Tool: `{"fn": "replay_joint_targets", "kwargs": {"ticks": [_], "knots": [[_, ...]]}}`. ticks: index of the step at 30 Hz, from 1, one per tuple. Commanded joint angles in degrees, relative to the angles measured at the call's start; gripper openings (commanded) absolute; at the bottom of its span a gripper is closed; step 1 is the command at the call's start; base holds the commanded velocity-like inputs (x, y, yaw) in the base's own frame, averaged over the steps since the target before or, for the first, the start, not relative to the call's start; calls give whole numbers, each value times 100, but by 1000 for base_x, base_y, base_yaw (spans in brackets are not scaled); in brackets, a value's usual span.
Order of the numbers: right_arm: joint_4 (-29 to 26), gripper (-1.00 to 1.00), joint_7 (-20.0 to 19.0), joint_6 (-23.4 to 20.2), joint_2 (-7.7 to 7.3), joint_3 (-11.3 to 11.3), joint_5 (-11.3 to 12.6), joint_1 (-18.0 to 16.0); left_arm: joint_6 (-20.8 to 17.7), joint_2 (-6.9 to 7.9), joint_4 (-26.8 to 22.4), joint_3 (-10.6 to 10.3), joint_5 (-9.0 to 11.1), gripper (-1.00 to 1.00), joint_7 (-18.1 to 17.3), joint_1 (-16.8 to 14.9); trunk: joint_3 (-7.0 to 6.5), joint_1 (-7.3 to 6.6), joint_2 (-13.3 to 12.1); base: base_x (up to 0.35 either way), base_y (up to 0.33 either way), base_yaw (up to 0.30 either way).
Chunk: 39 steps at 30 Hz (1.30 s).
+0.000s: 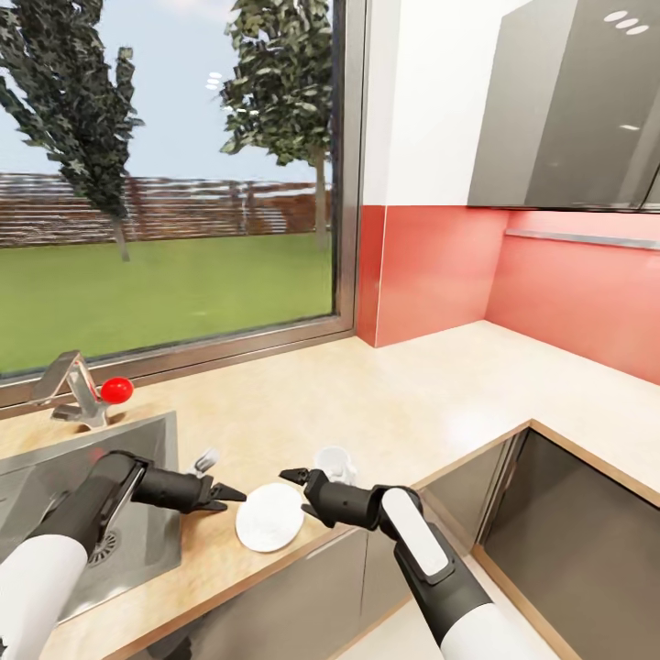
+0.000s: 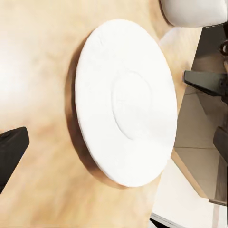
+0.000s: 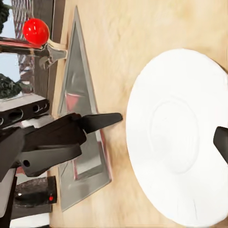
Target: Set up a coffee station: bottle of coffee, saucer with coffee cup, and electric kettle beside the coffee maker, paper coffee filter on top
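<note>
A flat white saucer (image 1: 269,516) lies near the front edge of the light kitchen countertop (image 1: 412,403), just right of the sink. The small white coffee cup (image 1: 335,463) stands on the counter behind the saucer's far right rim, apart from it. My left gripper (image 1: 220,477) hovers open at the saucer's left edge; one fingertip (image 2: 12,152) shows beside the saucer (image 2: 126,99), and the cup (image 2: 192,12) is partly in view. My right gripper (image 1: 295,477) is open just above the saucer's far right side, in front of the cup; one fingertip (image 3: 221,142) overlaps the saucer (image 3: 180,137). Coffee maker, bottle, filter and kettle are out of view.
A steel sink (image 1: 137,440) with a faucet and red knob (image 1: 116,390) sits at the left under a big window. The counter turns a corner to the right along a red backsplash (image 1: 431,275), under a grey wall cabinet (image 1: 568,101). Grey cabinet fronts stand below.
</note>
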<state>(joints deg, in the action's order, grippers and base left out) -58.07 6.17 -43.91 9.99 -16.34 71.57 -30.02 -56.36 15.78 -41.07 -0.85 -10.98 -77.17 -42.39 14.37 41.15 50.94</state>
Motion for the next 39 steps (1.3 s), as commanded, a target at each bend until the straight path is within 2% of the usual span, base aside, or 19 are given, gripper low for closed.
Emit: {"fn": "replay_joint_targets", "kwargs": {"ticks": [1,7,18,23,32,39], "knots": [[-37,100,93,-10,0,-24,59,-4,-51,1,-1,-17,-76,100,-44,29,10,1,6,0,0,0],[140,100,-49,-12,0,29,53,-4,-52,94,86,-110,80,100,-72,196,10,1,6,60,0,0],[156,100,-58,-12,0,8,50,-4,-50,101,94,-128,-59,100,-75,281,10,1,6,22,0,0],[158,100,-58,-4,0,-121,57,-4,-50,98,99,-131,-79,100,-71,294,10,1,6,0,0,0],[164,100,-57,-4,0,-150,59,-4,-50,72,91,-114,-16,100,-79,370,10,1,6,0,0,0],[181,100,-57,-5,0,-151,59,-4,-56,-50,47,-83,-9,100,-87,371,10,1,6,0,0,0]]}}
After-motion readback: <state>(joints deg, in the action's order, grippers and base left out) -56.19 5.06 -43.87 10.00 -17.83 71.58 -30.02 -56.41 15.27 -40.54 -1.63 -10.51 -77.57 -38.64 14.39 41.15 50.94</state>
